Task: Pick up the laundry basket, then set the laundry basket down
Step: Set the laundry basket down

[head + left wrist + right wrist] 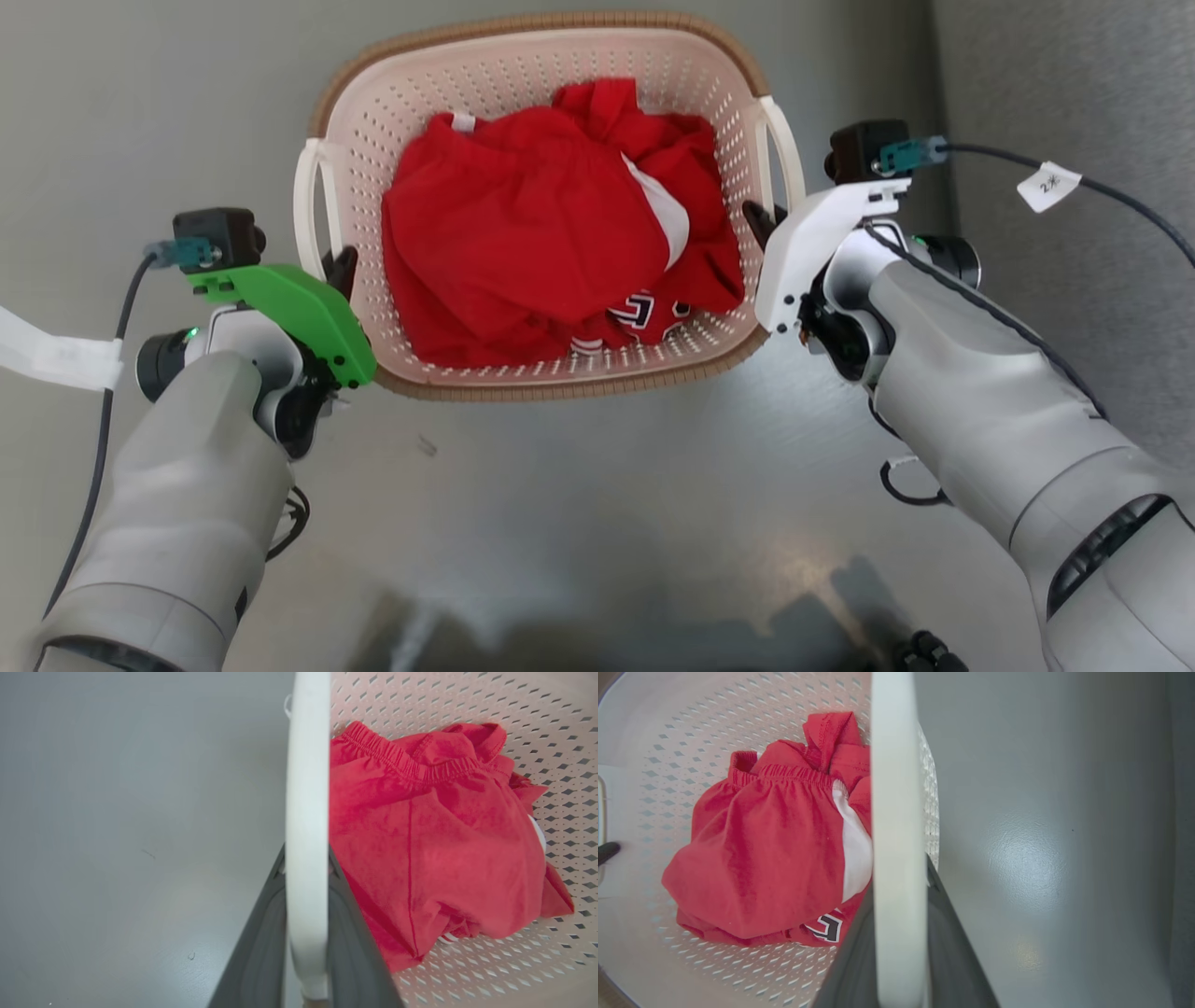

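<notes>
Cream-white plastic full of little holes, with a brown woven-look rim: that is the small rounded laundry basket, and in the head view you see it at 12 o'clock, above the shiny grey floor. You cannot tell from these pictures if it sits on the floor or hangs just over it. A crumpled bundle of red clothes with some white and dark trim lies inside, filling most of the bottom. Your left gripper, the one under the green cover, is at the basket's 8 o'clock side, at the white loop handle there. In the left wrist view its two dark fingers sit one on each side of that white loop and squeeze it tight, with the red clothes at 3 o'clock and bare floor at 9 o'clock. Your right gripper, under the white cover, is at the basket's 3 o'clock side, at the other white loop handle. In the right wrist view its dark fingers also press on both sides of the loop, so it is gripping too. There the red clothes lie at 9 o'clock and the floor at 3 o'clock. A dark cable with a small white tag runs off from the right wrist toward 4 o'clock.
</notes>
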### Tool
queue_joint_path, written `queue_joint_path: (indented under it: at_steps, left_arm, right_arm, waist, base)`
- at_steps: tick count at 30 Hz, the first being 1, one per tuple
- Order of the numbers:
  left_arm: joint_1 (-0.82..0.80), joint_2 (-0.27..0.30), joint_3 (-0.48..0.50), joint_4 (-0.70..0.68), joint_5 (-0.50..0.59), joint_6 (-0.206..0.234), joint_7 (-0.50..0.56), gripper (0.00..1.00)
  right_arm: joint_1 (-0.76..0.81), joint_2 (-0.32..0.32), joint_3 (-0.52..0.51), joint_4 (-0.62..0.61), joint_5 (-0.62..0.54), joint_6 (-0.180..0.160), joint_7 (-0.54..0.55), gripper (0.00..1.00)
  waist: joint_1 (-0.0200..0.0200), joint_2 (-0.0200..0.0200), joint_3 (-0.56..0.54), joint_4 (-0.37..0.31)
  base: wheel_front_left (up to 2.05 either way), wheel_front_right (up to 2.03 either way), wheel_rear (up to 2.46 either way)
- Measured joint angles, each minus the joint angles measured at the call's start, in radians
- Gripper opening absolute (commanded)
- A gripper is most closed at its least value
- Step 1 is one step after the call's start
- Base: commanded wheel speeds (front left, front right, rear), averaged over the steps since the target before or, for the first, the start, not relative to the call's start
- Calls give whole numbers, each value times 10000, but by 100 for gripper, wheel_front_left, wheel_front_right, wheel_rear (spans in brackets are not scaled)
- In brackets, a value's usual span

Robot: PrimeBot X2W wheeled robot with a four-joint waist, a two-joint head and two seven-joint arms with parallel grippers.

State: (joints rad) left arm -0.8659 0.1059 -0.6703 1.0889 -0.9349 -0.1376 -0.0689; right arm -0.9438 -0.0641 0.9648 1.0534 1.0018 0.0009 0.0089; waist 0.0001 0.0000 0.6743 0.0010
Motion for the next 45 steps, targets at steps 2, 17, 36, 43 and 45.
queue_joint_path:
  at_steps: [2,17,36,43,45]
  left_arm:
    - [-68,-2,0,-4,0,2,-56,0]
    - [-754,-13,-25,-58,171,2,-631,0]
    - [-1215,-21,-157,-105,244,4,-1269,0]
    - [-1235,-46,-259,-105,245,4,-1361,0]
    - [-1241,-50,-278,-102,245,4,-1406,0]
  right_arm:
    - [-88,0,19,42,0,0,-6,0]
    - [-863,-17,50,242,-92,2,-527,0]
    - [-1378,-23,77,445,-163,2,-1137,0]
    - [-1394,-15,79,562,-161,2,-1331,0]
    - [-1395,-15,81,579,-159,2,-1388,0]
  waist:
    - [0,0,196,44]
    - [0,0,1443,376]
    - [-1,0,2417,549]
    - [-1,0,2517,556]
    - [-1,0,2539,560]
  base:
    - [0,0,0]
    - [0,0,0]
    - [0,0,0]
    - [0,0,0]
    - [0,0,0]
